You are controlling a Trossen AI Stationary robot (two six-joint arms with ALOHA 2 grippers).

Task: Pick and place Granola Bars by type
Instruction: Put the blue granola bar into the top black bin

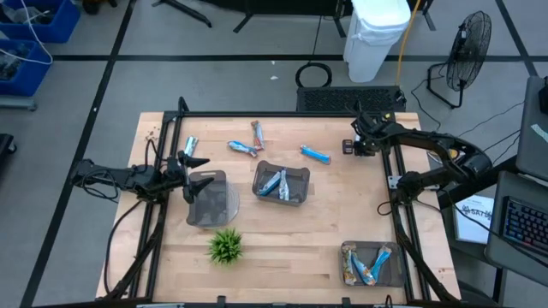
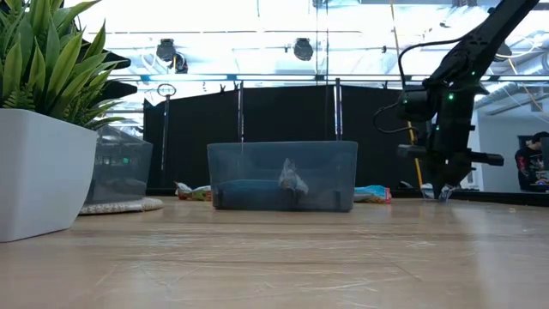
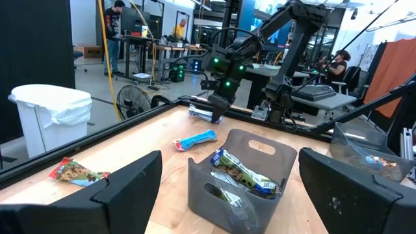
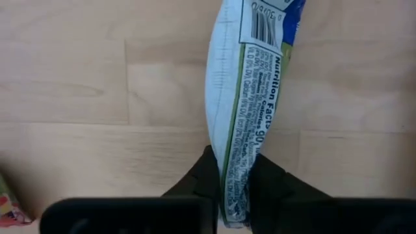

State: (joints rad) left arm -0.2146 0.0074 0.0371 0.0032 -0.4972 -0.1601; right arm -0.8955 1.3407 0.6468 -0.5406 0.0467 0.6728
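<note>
My right gripper (image 4: 235, 181) stands at the table's far right (image 1: 353, 145), pointing steeply down and shut on a white-and-blue granola bar (image 4: 250, 78). More bars lie loose on the far half: a blue one (image 1: 315, 154), a blue-and-silver one (image 1: 242, 148), a brownish one (image 1: 257, 133) and a silver one (image 1: 190, 145). Other bars lie in the middle tray (image 1: 295, 175) and in the near-right tray (image 1: 345, 257). My left gripper (image 1: 190, 167) waits open at the table's left, above the left tray (image 1: 208, 198). My right gripper pinches the bar's near end (image 4: 238, 159) between its two fingers (image 4: 201, 175), which come from above at a steep slant. The bar runs straight away from the fingers with its printed label side showing. Whether its far part rests on the wood I cannot tell.
A green plant in a white pot (image 1: 226, 246) stands near the front edge, left of centre. A black frame rail (image 1: 399, 197) runs along the table's right side. Bare wood lies between the middle tray and the near-right tray.
</note>
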